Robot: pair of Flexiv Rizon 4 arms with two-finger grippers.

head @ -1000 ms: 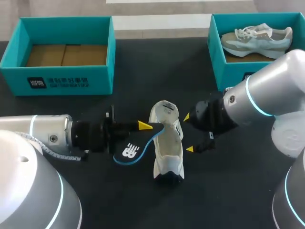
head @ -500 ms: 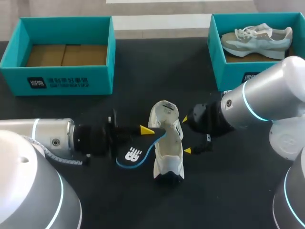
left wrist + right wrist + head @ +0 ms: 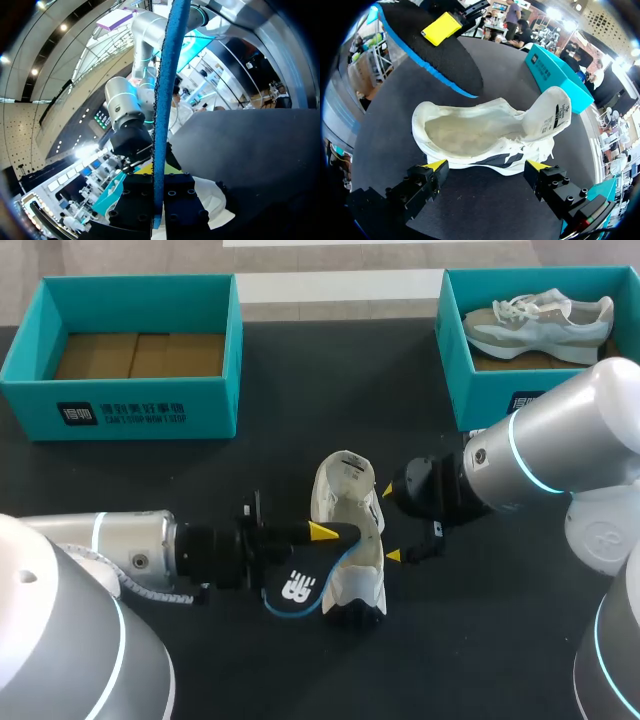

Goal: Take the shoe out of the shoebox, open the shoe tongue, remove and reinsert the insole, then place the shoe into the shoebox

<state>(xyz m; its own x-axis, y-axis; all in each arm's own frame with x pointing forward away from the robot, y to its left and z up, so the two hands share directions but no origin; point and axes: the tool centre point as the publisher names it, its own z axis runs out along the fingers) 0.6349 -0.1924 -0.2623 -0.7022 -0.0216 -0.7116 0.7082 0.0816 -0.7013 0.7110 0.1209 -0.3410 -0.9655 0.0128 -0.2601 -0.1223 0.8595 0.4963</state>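
1. Black counter (image 3: 300,420) carries the left shoebox (image 3: 140,405) and right shoebox (image 3: 470,365) at its far corners.
2. White shoe (image 3: 350,502) lies mid-counter between both arms.
3. Left gripper (image 3: 322,532) clamps the insole (image 3: 295,588); right gripper (image 3: 392,522) gapes beside the shoe.

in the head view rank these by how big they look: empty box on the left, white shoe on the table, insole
1. Empty box
2. White shoe
3. Insole, though part of it is hidden, so its full size is unsure.
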